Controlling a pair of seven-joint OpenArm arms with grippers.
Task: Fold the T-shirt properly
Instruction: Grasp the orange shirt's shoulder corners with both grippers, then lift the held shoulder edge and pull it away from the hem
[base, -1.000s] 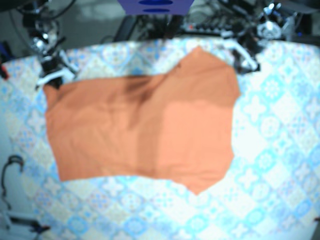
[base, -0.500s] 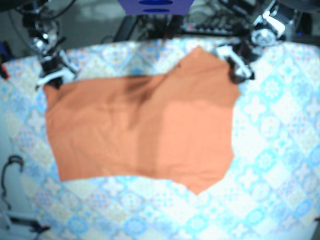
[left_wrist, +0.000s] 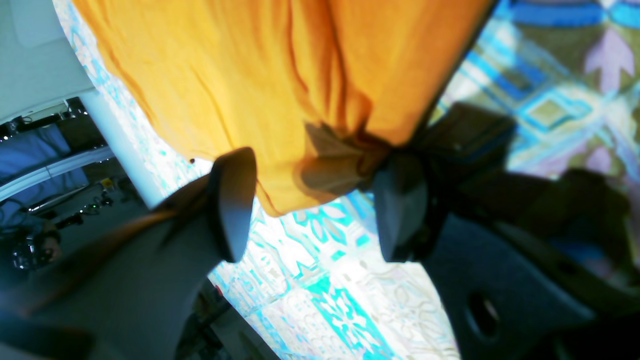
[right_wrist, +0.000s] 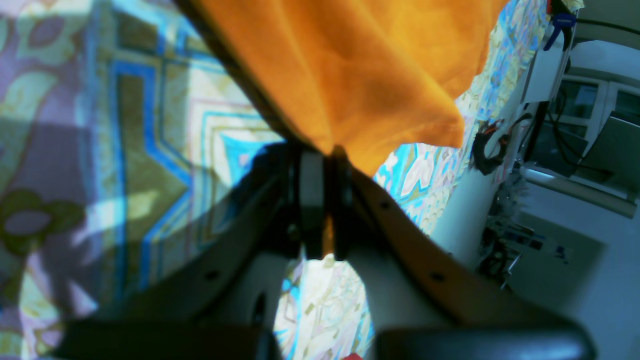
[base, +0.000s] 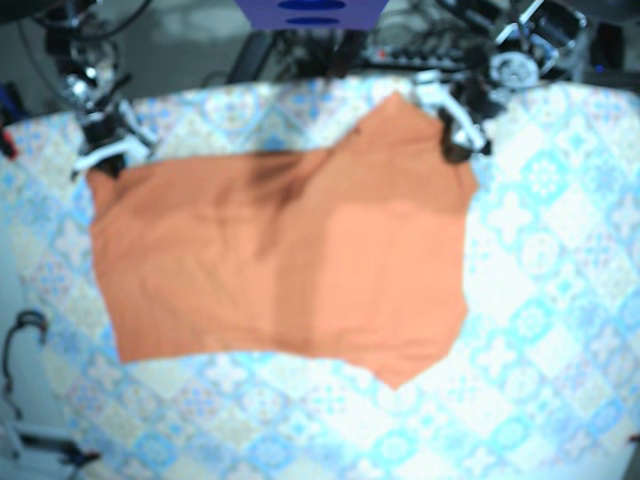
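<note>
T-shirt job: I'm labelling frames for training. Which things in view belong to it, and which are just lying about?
Job: orange T-shirt; left gripper; right gripper.
Lying about: black cable loop; blue object; tangled cables behind the table.

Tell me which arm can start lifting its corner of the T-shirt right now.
Right. The right fingers are shut on a corner of the T-shirt, so that arm looks ready to lift. The left fingers stand open with the hem between them and would need to close first.
</note>
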